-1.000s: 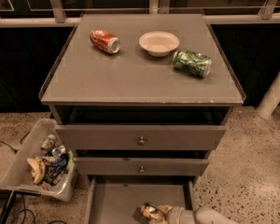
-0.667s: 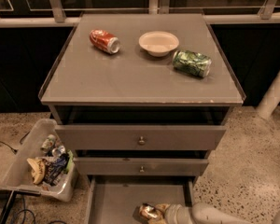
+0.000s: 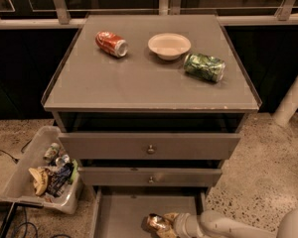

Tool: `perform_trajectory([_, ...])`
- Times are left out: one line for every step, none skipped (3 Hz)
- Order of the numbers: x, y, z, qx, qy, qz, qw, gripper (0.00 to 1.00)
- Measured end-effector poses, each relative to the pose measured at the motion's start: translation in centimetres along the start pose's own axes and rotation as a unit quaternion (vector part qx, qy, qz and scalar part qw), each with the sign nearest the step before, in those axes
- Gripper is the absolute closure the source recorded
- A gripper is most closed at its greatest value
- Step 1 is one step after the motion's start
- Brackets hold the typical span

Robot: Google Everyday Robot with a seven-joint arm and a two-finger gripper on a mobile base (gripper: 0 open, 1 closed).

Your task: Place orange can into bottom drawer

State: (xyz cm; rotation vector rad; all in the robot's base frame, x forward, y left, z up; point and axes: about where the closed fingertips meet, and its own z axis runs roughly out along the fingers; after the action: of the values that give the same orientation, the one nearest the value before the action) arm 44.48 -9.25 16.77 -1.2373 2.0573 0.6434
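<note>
The orange can (image 3: 157,224) lies low inside the open bottom drawer (image 3: 120,213), a grey flat tray pulled out below the two knobbed drawers. My gripper (image 3: 165,223) reaches in from the lower right on a pale arm (image 3: 223,226), with its fingers around the can just above the drawer floor. The can is partly hidden by the fingers.
On the cabinet top (image 3: 139,81) lie a red can (image 3: 111,43), a white bowl (image 3: 169,45) and a green can (image 3: 204,66). A clear bin of trash (image 3: 44,172) stands on the floor at the left. A white post (image 3: 293,100) stands at the right.
The gripper with the can has barely shifted inside the bottom drawer. Nothing else has moved.
</note>
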Motion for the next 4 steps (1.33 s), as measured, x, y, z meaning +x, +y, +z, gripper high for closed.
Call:
perform_trajectory([0.08, 0.02, 0.16, 0.006, 0.004, -0.007, 0.9999, 1.0])
perform_trajectory([0.15, 0.06, 0.17, 0.016, 0.006, -0.007, 0.9998, 1.0])
perform_trajectory([0.16, 0.07, 0.17, 0.016, 0.007, -0.007, 0.9998, 0.84])
perform_trajectory([0.16, 0.07, 0.18, 0.016, 0.007, -0.007, 0.9998, 0.61])
